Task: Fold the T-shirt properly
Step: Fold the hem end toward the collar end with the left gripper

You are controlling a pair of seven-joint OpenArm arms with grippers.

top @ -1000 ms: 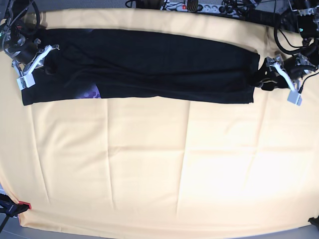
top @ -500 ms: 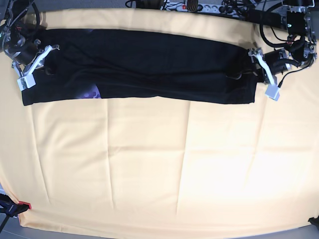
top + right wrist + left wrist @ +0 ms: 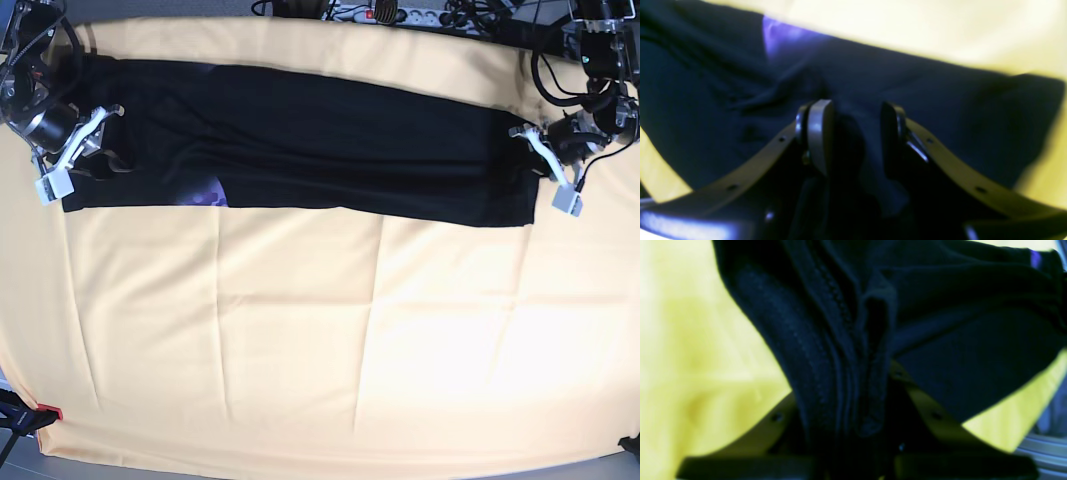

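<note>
T-shirt (image 3: 300, 140), folded into a long band across the table cloth (image 3: 300, 340), is now clamped at one end between the closed left gripper (image 3: 548, 170), while the right gripper (image 3: 853, 133) is seen parted around its bunched opposite end, suggesting a regrasp.

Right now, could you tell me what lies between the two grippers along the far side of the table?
In the base view, only the folded black T-shirt spans the stretch from the right gripper to the left gripper, lying on the yellow table cloth.
</note>
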